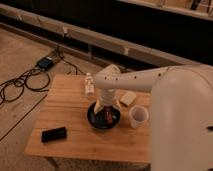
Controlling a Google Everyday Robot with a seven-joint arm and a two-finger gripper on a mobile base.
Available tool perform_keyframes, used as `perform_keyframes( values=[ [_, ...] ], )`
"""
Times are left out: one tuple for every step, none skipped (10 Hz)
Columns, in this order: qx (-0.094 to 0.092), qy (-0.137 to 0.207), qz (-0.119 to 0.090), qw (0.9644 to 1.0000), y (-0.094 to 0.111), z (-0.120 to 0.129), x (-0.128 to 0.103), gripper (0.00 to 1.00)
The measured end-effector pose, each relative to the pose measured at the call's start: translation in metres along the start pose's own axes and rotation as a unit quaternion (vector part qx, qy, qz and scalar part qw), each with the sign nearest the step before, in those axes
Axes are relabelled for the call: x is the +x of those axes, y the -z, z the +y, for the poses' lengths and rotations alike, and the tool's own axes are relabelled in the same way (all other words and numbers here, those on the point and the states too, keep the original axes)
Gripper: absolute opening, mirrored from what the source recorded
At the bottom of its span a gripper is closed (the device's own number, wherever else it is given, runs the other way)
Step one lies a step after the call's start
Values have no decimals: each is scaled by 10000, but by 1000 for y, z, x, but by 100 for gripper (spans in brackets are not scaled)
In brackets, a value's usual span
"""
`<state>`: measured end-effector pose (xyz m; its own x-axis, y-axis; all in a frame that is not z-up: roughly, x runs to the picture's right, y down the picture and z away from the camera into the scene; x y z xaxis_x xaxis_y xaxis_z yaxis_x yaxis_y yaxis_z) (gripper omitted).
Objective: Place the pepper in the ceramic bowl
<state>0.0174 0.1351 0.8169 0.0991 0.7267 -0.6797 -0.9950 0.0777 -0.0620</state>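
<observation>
I see the arm (150, 82) reaching in from the right, bending down over the middle of the wooden surface (70, 107). My tool (106, 111) hangs straight down into the bowl (95, 121), which sits near the surface's centre, a little toward the right edge. The bowl is round, shallow, black and glossy, the widest dish here.

The pepper (108, 116) is a small, slim, dark red-brown streak, tapering at one end, lying inside the bowl right at the tool's tip. It rests in the bowl and does not hang from the tool, and the tool is released.

Just beside the bowl, toward the right edge, stands a white translucent cup (138, 115). Behind it, toward the far edge, lies a pale flat block (128, 98). A small clear bottle (89, 85) stands upright near the far edge, left of the arm. A flat black device (53, 134) lies near the front left corner, well apart from the bowl. Cables (22, 82) trail over the floor beyond the left edge.
</observation>
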Motion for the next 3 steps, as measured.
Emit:
perform_keyframes(
  values=[
    [-5, 5, -3, 10000, 0, 1, 0, 80],
    [-7, 21, -3, 10000, 0, 3, 0, 80],
    [-7, 23, -3, 10000, 0, 3, 0, 80]
  ],
)
